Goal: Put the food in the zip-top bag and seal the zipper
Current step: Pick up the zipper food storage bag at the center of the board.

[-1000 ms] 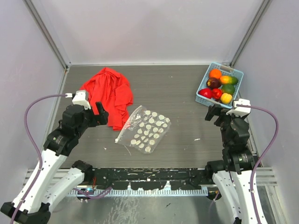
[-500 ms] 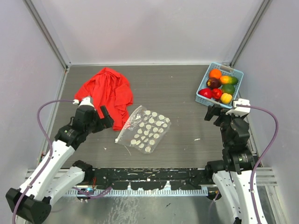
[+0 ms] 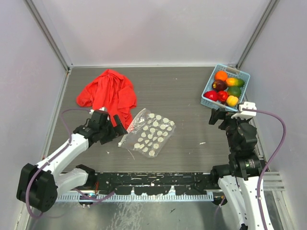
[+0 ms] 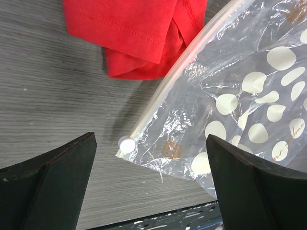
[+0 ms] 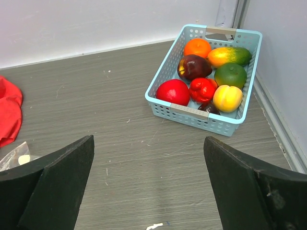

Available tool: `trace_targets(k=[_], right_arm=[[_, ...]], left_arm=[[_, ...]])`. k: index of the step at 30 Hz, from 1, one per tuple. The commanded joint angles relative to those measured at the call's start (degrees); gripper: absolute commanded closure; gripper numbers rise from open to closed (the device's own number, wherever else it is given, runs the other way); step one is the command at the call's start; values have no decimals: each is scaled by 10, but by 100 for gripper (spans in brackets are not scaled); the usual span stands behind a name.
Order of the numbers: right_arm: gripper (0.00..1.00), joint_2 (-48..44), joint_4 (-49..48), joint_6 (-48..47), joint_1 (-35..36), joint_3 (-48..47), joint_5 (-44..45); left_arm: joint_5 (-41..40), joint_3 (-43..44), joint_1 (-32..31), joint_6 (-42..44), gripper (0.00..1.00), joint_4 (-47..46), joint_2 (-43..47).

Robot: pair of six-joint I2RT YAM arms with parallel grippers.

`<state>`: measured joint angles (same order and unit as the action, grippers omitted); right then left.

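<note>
Top external view: zip-top bag (image 3: pixel 149 133) lies flat on the table (image 3: pixel 182 91), lower centre of the frame, nothing inside it. Red cloth (image 3: pixel 109 93) is bunched at upper left, its lower edge touching the bag's upper left corner. Light blue basket (image 3: pixel 207 87) sits at upper right against the side wall. All the food (image 3: pixel 222 86) is in the basket: orange, dark purple, red, green and yellow pieces. Left gripper (image 3: pixel 116 125) is low over the table just beside the bag's left edge, below the cloth. Right gripper (image 3: pixel 214 116) hangs at right of the frame, just below the basket, well apart from the bag.

Left wrist view: two black fingers (image 4: pixel 53 187) sit at the bottom corners, spread wide, nothing between them. The zipper (image 4: pixel 168 81) runs diagonally from upper right down to lower centre. It ends in a small white round tab (image 4: pixel 126 144) that lies between the fingers, not touched. Cloth fills the top of the frame and the dotted bag fills the right side.

Right wrist view: fingers at the bottom corners, wide apart, holding nothing. Basket with food is at upper right. A bit of cloth and a bag corner show at the left edge.
</note>
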<state>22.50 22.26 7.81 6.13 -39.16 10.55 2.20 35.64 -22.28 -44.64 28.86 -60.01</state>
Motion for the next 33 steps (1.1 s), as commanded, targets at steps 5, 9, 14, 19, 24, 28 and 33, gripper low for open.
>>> trace_targets(k=[5,9,14,19,24,28,33], right_arm=[[0,3,-34,-5,-2,0,-18],[0,5,-36,-5,-2,1,-24],[0,8,-40,-6,-3,1,-27],[0,11,-41,-6,-2,0,-32],[0,11,-41,-7,-2,1,-34],[0,13,-42,-8,-3,0,-38],[0,15,-42,-9,-2,-1,-50]], left_arm=[[80,-36,35,-21,1,-120,-40],[112,-49,50,-22,4,-158,-79],[139,-45,53,-14,12,-171,-109],[151,-64,53,-18,25,-196,-122],[171,-70,53,-19,48,-206,-166],[176,-77,53,-20,64,-216,-150],[175,-77,52,-16,90,-216,-111]])
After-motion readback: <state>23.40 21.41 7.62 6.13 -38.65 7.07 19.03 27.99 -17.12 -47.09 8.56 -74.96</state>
